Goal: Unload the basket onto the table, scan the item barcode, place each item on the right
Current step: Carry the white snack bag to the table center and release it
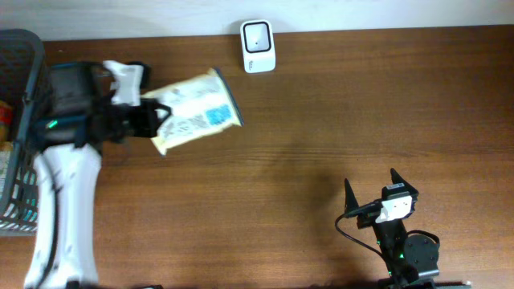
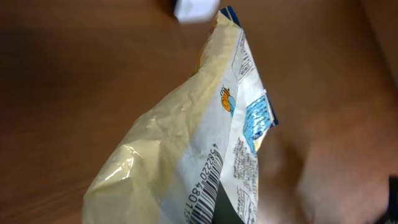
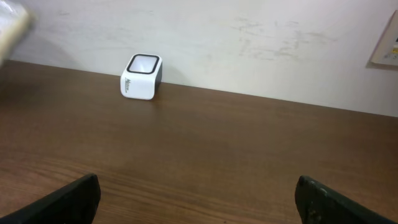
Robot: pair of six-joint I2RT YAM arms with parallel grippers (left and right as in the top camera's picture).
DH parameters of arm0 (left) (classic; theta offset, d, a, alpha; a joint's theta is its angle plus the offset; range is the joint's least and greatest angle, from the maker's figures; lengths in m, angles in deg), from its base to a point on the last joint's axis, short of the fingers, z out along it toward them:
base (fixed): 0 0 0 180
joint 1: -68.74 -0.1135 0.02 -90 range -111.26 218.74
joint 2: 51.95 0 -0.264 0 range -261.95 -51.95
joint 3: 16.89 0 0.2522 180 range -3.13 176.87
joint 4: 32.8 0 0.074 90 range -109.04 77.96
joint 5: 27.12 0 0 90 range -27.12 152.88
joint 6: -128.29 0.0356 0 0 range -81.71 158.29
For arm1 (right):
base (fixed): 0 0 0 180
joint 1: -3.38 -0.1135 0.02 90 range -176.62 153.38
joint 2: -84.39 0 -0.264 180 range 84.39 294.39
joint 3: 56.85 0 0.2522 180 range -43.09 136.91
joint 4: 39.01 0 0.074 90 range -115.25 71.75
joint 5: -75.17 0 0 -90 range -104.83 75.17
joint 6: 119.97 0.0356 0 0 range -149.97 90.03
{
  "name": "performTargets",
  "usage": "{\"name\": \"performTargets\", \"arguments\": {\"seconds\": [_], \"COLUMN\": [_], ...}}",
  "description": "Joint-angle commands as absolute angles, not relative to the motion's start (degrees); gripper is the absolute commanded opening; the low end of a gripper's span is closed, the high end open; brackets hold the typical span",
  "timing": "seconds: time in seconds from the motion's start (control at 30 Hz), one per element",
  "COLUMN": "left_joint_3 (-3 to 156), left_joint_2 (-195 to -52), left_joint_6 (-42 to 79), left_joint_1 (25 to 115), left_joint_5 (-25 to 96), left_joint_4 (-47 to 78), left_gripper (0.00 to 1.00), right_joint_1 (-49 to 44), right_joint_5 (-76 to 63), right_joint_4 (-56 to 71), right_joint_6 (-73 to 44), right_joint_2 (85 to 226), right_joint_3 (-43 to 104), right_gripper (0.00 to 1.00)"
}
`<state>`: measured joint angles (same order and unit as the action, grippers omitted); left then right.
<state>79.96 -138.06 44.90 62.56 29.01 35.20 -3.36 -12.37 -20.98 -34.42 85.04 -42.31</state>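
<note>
Nearest the bases, the right gripper (image 1: 370, 180) hovers well above the front of the table (image 1: 265, 177), its fingers (image 3: 68, 199) spread wide with nothing between them. Farther in and to the left, the left gripper (image 1: 155, 117) is clamped on one end of the bag (image 1: 197, 112), a pale yellow snack pack. From the grip the bag slants toward the far right. The left wrist view shows the bag's back panel with the barcode (image 2: 208, 193) near the held end and a blue label (image 2: 257, 121) farther along. A dark basket (image 1: 18, 38) stands at the table's left edge, just beside the left arm. Farthest off, the white scanner (image 1: 258, 46) stands against the wall (image 3: 249, 37), past the bag's free end and apart from it.
</note>
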Motion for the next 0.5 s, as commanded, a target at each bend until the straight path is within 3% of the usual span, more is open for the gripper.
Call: {"name": "performTargets", "arguments": {"seconds": [0.0,0.2,0.4,0.47], "left_joint_3": [80.2,80.2,80.2,80.2], "left_joint_2": [-146.5,-161.4,-170.6,-170.6], "left_joint_6": [49.8,49.5,37.4,32.7], "left_joint_1": [67.6,76.9,89.7,91.1], "left_joint_5": [27.7,19.4,20.6,26.4], "left_joint_4": [34.6,29.7,19.5,19.4], "left_gripper": [0.00,0.00,0.02,0.66], "right_joint_1": [-3.1,-3.1,-3.1,-3.1], "right_joint_5": [-12.9,-12.9,-12.9,-12.9], "right_joint_4": [-20.9,-20.9,-20.9,-20.9], "right_joint_6": [-33.8,-33.8,-33.8,-33.8], "right_joint_2": [84.7,84.7,84.7,84.7], "right_joint_3": [-42.8,-42.8,-42.8,-42.8], "right_gripper": [0.99,0.99,0.99,0.99]}}
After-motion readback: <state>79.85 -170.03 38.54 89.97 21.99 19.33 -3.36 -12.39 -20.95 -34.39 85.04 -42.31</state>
